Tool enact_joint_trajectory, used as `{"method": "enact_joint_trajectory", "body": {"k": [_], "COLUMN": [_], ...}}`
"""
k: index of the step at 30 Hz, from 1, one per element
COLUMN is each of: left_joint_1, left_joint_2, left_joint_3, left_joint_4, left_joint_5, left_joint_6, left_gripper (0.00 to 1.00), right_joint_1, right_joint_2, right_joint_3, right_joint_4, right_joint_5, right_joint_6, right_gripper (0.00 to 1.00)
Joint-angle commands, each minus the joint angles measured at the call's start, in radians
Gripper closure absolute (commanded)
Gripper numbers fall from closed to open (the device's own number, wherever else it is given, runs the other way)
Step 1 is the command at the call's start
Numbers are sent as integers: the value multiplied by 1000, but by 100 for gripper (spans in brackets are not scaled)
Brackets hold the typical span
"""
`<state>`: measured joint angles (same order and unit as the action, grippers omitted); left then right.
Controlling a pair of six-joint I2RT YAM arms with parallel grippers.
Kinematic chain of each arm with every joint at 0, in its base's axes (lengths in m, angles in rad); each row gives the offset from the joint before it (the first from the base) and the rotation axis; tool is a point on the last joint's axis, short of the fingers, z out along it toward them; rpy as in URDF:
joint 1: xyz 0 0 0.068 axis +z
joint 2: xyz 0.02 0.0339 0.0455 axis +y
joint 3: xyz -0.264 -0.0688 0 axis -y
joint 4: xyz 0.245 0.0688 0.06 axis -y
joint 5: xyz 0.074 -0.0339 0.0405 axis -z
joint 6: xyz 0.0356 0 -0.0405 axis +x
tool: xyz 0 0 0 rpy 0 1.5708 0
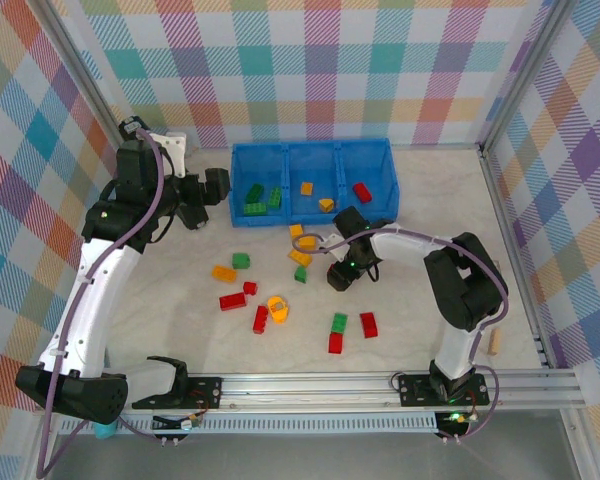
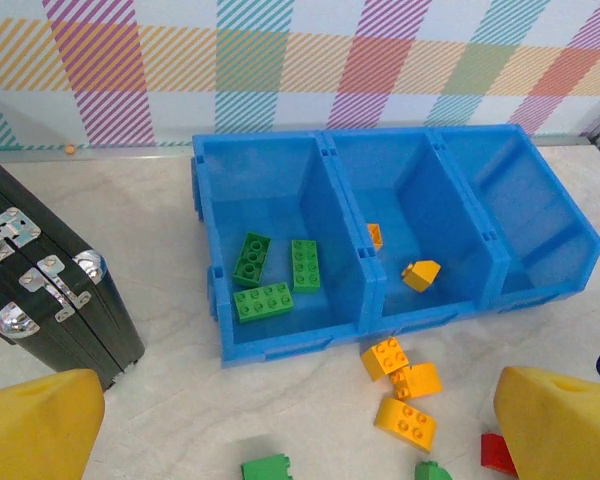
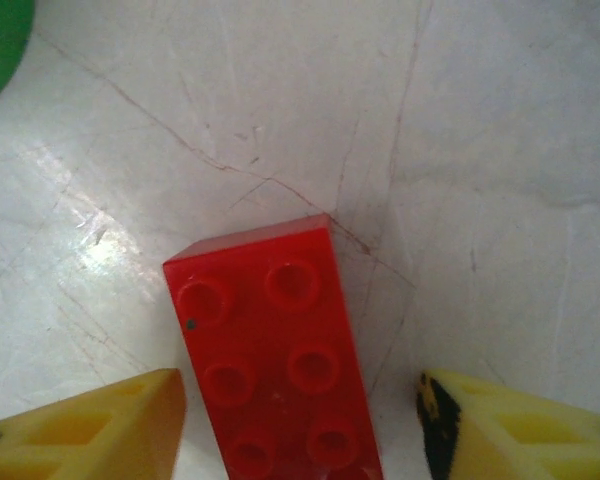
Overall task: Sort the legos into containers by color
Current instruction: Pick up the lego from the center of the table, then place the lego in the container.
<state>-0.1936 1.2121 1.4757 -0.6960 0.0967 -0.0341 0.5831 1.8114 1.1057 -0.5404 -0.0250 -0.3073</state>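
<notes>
Straddling a red lego brick flat on the desk, our right pincer is released, not gripping. We see our left pincer spread wide, the blue tray just ahead of it.

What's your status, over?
Left gripper open, beside tray. Right gripper open, jaws straddling red brick on table. Nothing blocking it.

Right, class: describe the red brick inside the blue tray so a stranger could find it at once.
Find the blue tray of three compartments at the far side of the table. Look in its right-hand compartment, seen from above. The red brick lies there alone, the only red piece in the tray; the other compartments hold green bricks and yellow-orange bricks.
</notes>
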Motion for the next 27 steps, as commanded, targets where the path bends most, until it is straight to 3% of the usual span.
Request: {"method": "enact_joint_trajectory", "body": {"k": [1,10,19,27], "left_joint_1": [1,0,2,2], "left_joint_2": [-17,-10,-6,10], "left_joint_3": [-8,-3,-2,1], "left_joint_4": [30,26,21,17], "left_joint_5": [20,21,11,12], "left_joint_6": [-5,-4,4,8], "left_gripper": [0,0,0,0], "right_joint_1": [1,-27,-195,-293], "right_joint_2": [23,4,-136,-7], "right_joint_3": [17,62,210,452], "right_joint_4": [-12,-59,-125,-86], "right_joint_5": [10,25,60,105], "right_joint_6": [14,33,72,120], "right_gripper": [44,73,78,78]}}
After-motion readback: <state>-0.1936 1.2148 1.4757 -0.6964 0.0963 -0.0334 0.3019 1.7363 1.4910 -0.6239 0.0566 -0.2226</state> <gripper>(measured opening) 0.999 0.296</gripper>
